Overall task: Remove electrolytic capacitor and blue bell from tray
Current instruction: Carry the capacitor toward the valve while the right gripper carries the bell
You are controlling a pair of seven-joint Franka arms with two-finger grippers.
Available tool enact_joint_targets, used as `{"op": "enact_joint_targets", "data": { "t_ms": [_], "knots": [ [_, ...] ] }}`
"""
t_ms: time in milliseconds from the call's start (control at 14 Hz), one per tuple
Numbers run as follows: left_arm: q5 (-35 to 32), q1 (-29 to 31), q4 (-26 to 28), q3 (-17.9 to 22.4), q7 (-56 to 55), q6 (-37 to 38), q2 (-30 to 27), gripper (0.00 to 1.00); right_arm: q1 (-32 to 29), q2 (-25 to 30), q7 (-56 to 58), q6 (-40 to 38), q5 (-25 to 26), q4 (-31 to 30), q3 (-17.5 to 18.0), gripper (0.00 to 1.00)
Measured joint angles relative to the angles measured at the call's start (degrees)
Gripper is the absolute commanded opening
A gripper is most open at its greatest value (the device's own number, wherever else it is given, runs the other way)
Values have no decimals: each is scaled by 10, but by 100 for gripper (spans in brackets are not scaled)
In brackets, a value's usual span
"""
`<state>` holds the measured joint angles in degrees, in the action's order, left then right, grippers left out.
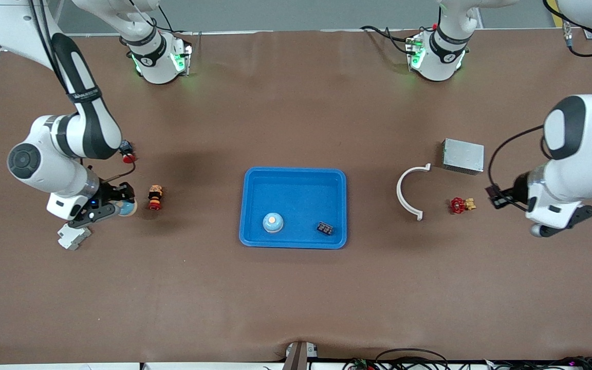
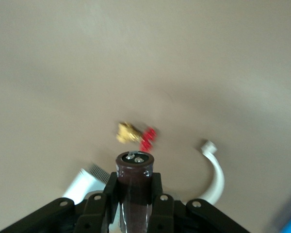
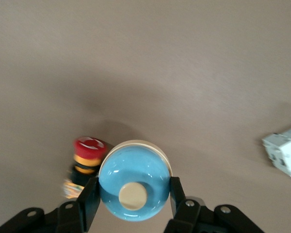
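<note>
A blue bell (image 3: 135, 187) is gripped between the closed fingers of the right gripper (image 3: 133, 194), which is held up over the table (image 1: 296, 298) at the right arm's end. A red-capped push button (image 1: 155, 198) lies on the table beside that gripper, toward the tray, and a white plastic block (image 1: 73, 237) lies nearer to the front camera than the gripper. A dark cylindrical capacitor (image 2: 135, 182) is clamped upright between the closed fingers of the left gripper (image 2: 134, 194), which is held over the table at the left arm's end. A red-and-brass valve (image 1: 461, 205) lies on the table near that gripper, with a white curved bracket (image 1: 407, 191) beside it toward the tray, and a grey metal box (image 1: 462, 156) farther from the front camera. A blue tray (image 1: 255, 185) sits at the middle of the table. A second blue bell (image 1: 272, 222) and a small black part (image 1: 325, 228) rest inside it, along the edge nearest the front camera and well apart from each other.
</note>
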<state>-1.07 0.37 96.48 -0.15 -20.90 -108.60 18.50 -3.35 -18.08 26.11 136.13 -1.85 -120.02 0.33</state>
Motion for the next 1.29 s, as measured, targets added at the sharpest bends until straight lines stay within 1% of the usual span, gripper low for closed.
{"op": "enact_joint_targets", "data": {
  "t_ms": [214,429,571,857,1143,1286],
  "knots": [
    [-5,39,34,0,66,-95,25,0,-36,0,54,18,0,-10,0,0],
    [-30,41,42,-1,74,-154,72,0,-54,-3,85,37,0,-16,0,0],
    [-34,42,41,-2,74,-172,99,0,-62,-9,95,47,0,-21,1,0],
    [-37,55,33,-1,74,-175,132,0,-65,-20,97,91,-1,-46,2,0],
    [-38,65,31,-1,74,-178,156,0,-65,-30,97,99,-8,-61,5,0],
    [-38,67,31,-1,74,-211,167,0,-65,-32,97,99,-10,-62,5,0]
  ]
}}
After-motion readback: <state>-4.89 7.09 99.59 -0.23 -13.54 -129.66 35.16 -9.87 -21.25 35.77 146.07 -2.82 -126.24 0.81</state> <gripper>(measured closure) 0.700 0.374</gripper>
